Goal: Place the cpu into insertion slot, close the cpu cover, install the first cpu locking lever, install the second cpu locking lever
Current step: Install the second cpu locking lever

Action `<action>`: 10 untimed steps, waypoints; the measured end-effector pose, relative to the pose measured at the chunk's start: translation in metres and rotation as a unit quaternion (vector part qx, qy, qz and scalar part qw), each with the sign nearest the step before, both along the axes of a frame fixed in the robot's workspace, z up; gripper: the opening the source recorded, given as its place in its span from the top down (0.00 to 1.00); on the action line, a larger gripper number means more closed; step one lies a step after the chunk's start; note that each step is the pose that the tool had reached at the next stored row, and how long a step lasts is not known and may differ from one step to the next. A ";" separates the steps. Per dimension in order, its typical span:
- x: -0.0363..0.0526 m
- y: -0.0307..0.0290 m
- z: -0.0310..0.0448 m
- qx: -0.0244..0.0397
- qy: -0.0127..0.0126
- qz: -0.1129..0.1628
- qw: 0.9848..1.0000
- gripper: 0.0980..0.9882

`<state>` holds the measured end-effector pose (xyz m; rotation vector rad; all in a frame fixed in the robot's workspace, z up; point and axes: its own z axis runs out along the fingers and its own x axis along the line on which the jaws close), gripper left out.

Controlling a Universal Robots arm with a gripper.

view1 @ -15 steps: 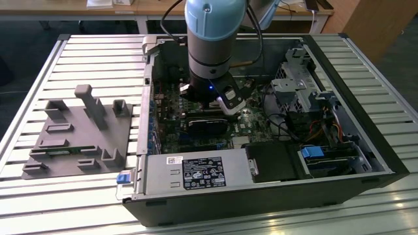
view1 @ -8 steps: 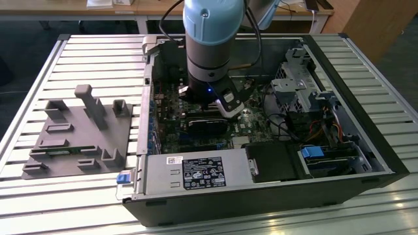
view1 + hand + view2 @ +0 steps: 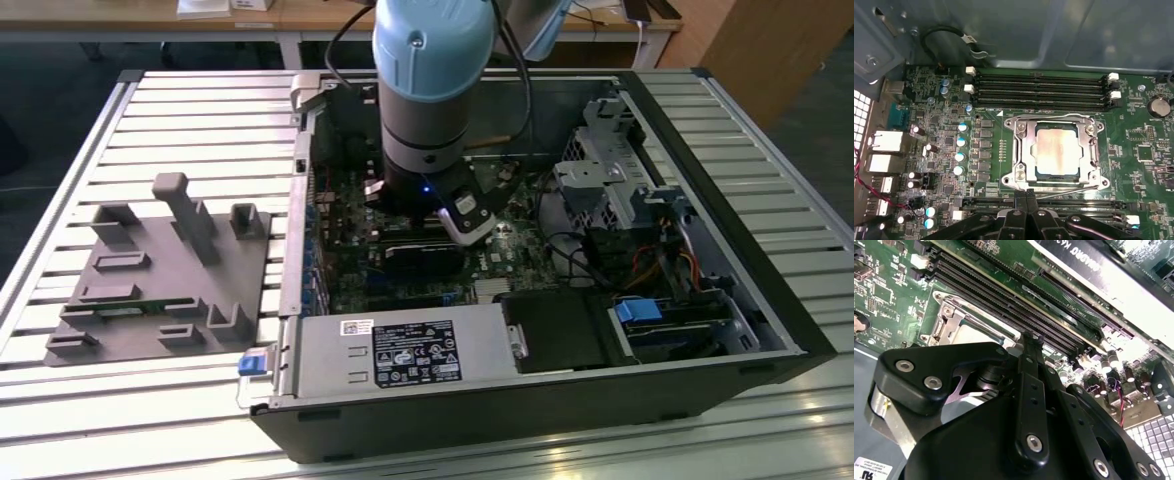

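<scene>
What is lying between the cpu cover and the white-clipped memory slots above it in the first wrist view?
In the first wrist view, bare green board separates the cpu cover from the memory slots; nothing stands between them.

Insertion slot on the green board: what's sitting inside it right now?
The square silver-grey cpu lies inside, framed by the closed silvery metal cpu cover. The socket contacts underneath are covered.

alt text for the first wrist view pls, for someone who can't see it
A silver-topped cpu sits in the insertion slot on a green motherboard, framed by the closed silvery cpu cover. The black pincer hovers at the socket's edge, near a thin locking lever. Black memory slots run beyond the socket.
</scene>
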<state>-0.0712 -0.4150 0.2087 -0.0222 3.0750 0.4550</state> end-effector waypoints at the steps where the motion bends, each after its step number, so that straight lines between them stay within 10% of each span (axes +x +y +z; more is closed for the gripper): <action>1: -0.0004 0.0000 -0.0007 0.000 0.000 0.000 1.000 0.99; 10: -0.0030 -0.0001 -0.0059 0.002 0.000 0.000 1.000 0.99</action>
